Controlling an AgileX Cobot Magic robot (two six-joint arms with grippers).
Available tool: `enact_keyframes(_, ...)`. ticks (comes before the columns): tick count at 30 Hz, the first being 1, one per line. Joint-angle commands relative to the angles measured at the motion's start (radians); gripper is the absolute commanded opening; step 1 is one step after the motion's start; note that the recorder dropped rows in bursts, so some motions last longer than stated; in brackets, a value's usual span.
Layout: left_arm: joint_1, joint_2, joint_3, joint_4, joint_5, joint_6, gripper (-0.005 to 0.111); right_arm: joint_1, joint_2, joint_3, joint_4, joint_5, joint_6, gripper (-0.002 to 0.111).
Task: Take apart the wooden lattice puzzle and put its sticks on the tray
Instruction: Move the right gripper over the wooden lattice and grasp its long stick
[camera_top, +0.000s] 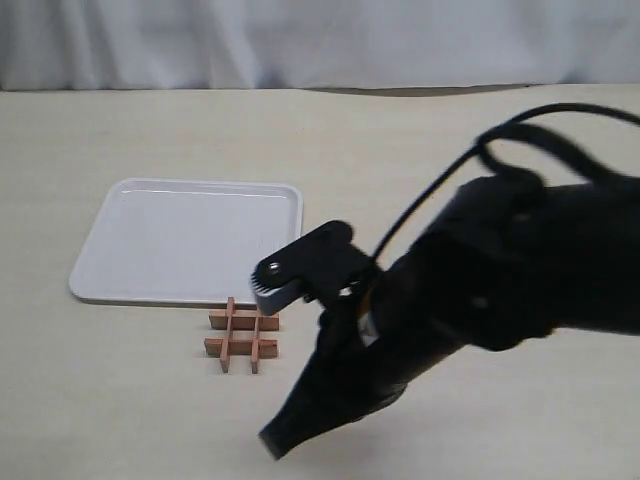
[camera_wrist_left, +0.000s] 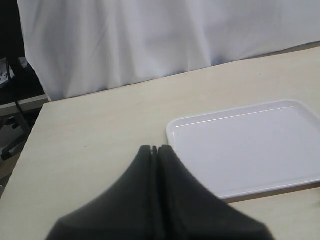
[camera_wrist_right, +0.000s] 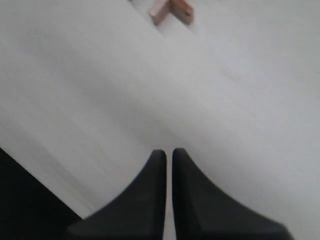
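Note:
The wooden lattice puzzle (camera_top: 242, 334) lies assembled, hash-shaped, on the table just in front of the white tray (camera_top: 180, 240). No sticks are on the tray. My right arm reaches in from the right, blurred, and its gripper (camera_top: 272, 442) points down at the table in front of and to the right of the puzzle. In the right wrist view that gripper (camera_wrist_right: 168, 152) is shut with only a hairline gap and holds nothing; a corner of the puzzle (camera_wrist_right: 171, 10) shows far ahead. In the left wrist view my left gripper (camera_wrist_left: 154, 148) is shut and empty beside the tray (camera_wrist_left: 250, 145).
A pale wooden table (camera_top: 120, 400) carries everything. A white curtain (camera_top: 300, 40) hangs behind its far edge. The right arm's black cable (camera_top: 520, 140) loops above the table. Dark floor (camera_wrist_right: 30, 200) shows past the table's edge near the right gripper.

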Motion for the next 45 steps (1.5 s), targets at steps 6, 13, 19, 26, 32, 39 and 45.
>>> enact_keyframes(6,0.010,-0.002,0.003,-0.002,-0.009,0.005,0.000,0.100,0.281,-0.241,-0.068,0.034,0.231,0.024)
enact_keyframes(13,0.010,-0.002,0.003,-0.002,-0.009,0.005,0.000,0.098,0.321,-0.263,-0.077,-0.034,0.403,0.041)
enact_keyframes(19,0.010,-0.002,0.003,-0.002,-0.009,0.005,0.000,0.098,0.350,-0.263,-0.229,-0.048,0.619,0.041)
enact_keyframes(26,0.010,-0.002,0.003,-0.002,-0.009,0.005,0.000,0.098,0.378,-0.263,-0.305,-0.073,0.733,0.041)
enact_keyframes(32,0.010,-0.002,0.003,-0.002,-0.009,0.005,0.000,0.098,0.396,-0.263,-0.343,-0.126,0.814,0.041)
enact_keyframes(39,0.010,-0.002,0.003,-0.002,-0.009,0.005,0.000,0.098,0.428,-0.263,-0.426,-0.151,0.922,0.033)
enact_keyframes(45,0.010,-0.002,0.003,-0.002,-0.009,0.005,0.000,0.098,0.436,-0.263,-0.508,-0.151,0.999,0.004)
